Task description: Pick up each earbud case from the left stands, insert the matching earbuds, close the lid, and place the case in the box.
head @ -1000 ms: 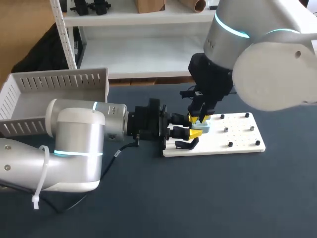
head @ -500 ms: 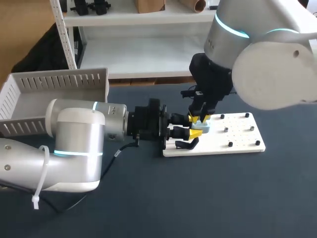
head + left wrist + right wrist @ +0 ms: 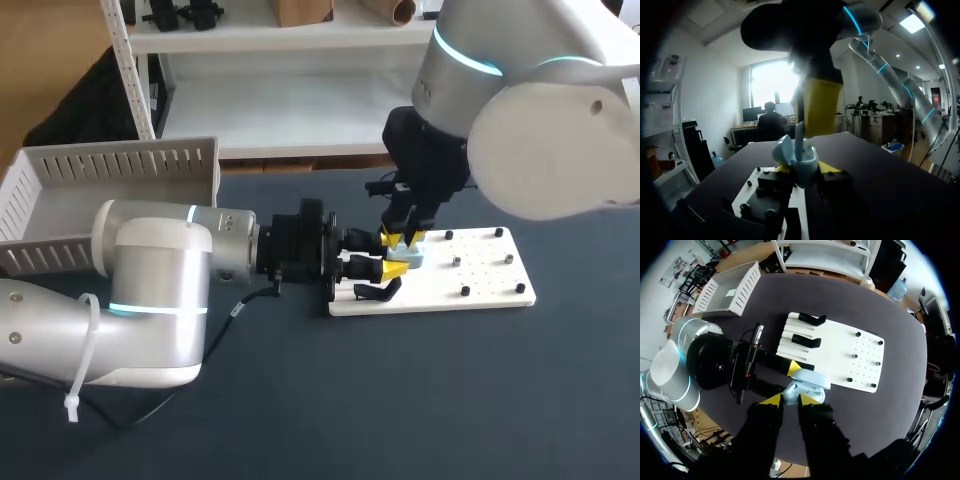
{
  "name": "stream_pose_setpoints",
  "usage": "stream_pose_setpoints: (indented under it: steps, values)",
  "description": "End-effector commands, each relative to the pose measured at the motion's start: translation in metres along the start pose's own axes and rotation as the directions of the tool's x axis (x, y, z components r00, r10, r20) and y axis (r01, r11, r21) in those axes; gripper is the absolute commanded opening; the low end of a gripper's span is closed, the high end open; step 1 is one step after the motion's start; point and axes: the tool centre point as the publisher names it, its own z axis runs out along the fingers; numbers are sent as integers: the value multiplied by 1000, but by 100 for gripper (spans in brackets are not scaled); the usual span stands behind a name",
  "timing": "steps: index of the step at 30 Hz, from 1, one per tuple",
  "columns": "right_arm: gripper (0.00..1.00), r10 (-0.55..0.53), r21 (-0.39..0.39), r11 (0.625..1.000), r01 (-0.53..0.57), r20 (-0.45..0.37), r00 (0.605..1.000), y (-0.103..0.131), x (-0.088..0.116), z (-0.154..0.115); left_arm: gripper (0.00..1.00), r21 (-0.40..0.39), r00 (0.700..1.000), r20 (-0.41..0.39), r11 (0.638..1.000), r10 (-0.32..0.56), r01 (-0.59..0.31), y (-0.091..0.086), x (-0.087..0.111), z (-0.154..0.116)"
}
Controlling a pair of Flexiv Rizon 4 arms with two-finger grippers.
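A light-blue earbud case [image 3: 805, 169] with its lid [image 3: 784, 150] open is held over the left end of the white peg board [image 3: 480, 275]. My left gripper [image 3: 392, 258] comes in level from the left and is shut on the case's body [image 3: 411, 255]. My right gripper [image 3: 403, 239] points straight down over the open case. It is shut on a small pale earbud [image 3: 799, 136] whose lower end is in the case's opening. In the right wrist view the right gripper [image 3: 789, 399] is right above the case [image 3: 811, 380].
Two black stands [image 3: 809, 319] [image 3: 805, 341] sit on the board's left end, and one black stand [image 3: 378, 291] lies just in front of the left gripper. Several black pegs dot the board's right half. A white slotted box [image 3: 110, 190] stands at the table's far left.
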Motion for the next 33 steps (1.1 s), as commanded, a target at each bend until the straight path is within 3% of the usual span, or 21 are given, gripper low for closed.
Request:
stream_pose_setpoints:
  steps: [1, 33]
  values:
    - [0, 2, 2, 1000, -2, -2, 1000, 0, -1, 0, 0, -3, 1000, 2, 1000, 2, -2, -1, 0, 0]
    - [0, 3, 3, 1000, -3, -11, 1000, 0, 0, 6, 0, -3, 1000, 2, 1000, 2, -2, -1, 0, 0]
